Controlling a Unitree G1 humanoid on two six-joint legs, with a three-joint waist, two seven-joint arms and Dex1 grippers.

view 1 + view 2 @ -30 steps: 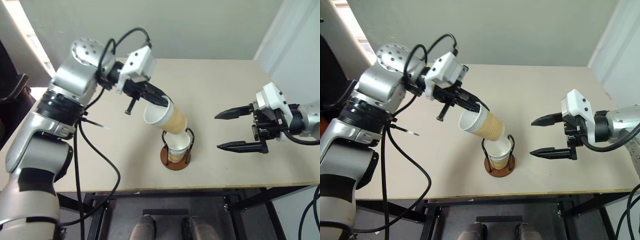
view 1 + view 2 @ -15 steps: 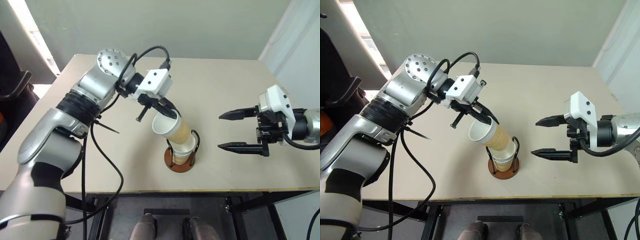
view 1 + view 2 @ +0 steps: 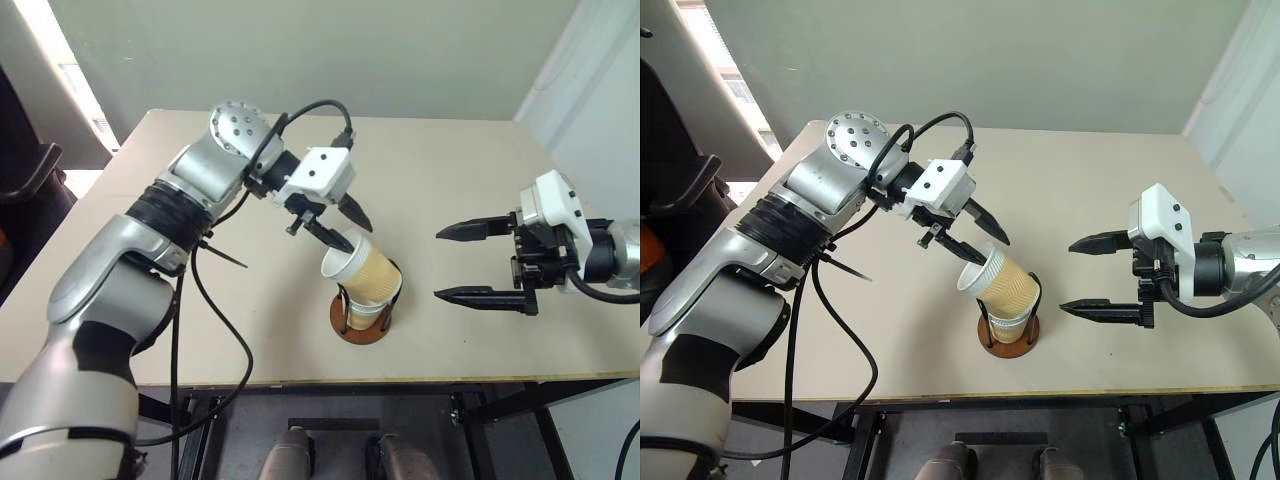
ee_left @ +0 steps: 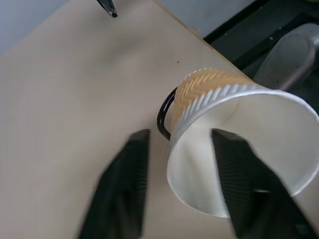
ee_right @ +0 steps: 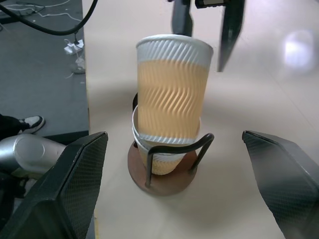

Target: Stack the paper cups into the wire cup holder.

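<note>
cup (image 3: 364, 272) dropped into holder (image 3: 358, 322), tilted
left gripper (image 3: 348, 227) at its 11 o'clock, fingers apart, letting go; right gripper (image 3: 472, 262) wide, idle

A pale beige bench (image 3: 450, 170) with a light wooden edge stands on a black metal frame (image 3: 480, 405). Behind it rises a plain grey-green wall (image 3: 300, 50). A bright window strip (image 3: 60, 70) lets in daylight on the left, beside a dark chair (image 3: 25, 175). On the right hangs a pale wall or curtain (image 3: 590, 90). The floor (image 5: 40, 74) is dark grey, with thin cables (image 5: 75, 47) lying on it.
</note>
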